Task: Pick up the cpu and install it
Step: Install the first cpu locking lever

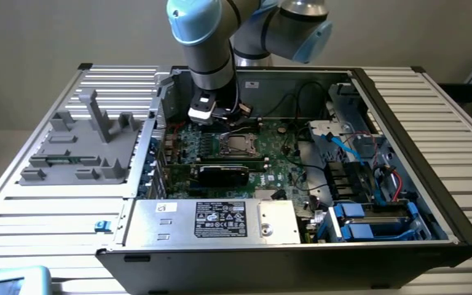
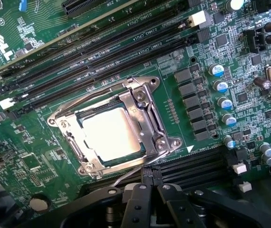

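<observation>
The cpu (image 2: 111, 134) lies flat in its socket on the green motherboard, its pale metal top showing through the silver retention frame (image 2: 145, 107) that sits over its edges. In the exterior view the cpu (image 1: 238, 145) is at the middle of the board inside the open computer case. My gripper (image 2: 150, 180) is shut, its black fingers pressed together just beside the socket, at the end of the thin wire lever (image 2: 126, 178). Whether the fingertips pinch that lever I cannot tell. Seen from outside, the gripper (image 1: 211, 123) hangs low over the board, just to the exterior view's left of the socket.
Black memory slots (image 2: 92, 57) flank the socket, and capacitors (image 2: 221, 88) stand close by. A black graphics card (image 1: 224, 172) and the silver power supply box (image 1: 219, 221) lie nearer the case front. Cables and drive bays (image 1: 367, 184) crowd the exterior view's right; a grey fixture (image 1: 80, 147) sits outside.
</observation>
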You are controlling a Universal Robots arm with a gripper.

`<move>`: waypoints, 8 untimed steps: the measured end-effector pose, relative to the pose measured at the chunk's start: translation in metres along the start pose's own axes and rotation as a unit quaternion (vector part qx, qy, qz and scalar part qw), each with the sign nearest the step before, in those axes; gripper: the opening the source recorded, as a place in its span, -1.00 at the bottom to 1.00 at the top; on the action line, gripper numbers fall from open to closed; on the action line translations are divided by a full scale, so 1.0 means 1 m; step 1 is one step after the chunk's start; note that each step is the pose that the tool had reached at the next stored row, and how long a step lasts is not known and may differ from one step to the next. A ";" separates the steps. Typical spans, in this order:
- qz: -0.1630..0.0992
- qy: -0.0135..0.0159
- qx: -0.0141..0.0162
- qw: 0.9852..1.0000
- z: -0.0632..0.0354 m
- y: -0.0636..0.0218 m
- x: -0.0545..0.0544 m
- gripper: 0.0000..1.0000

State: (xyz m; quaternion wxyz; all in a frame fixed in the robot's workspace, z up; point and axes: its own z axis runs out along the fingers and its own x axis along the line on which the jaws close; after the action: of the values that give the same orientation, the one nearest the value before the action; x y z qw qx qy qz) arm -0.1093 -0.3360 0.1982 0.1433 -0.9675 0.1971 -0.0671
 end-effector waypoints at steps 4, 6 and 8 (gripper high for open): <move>0.002 0.001 0.000 1.000 0.0001 0.0000 0.000 -0.77; 0.003 0.001 0.000 1.000 0.0004 -0.0001 0.000 -0.77; 0.003 0.001 0.000 1.000 0.0008 0.0000 0.000 -0.77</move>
State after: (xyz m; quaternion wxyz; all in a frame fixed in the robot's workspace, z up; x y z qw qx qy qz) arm -0.1087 -0.3360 0.1975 0.1430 -0.9669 0.2002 -0.0673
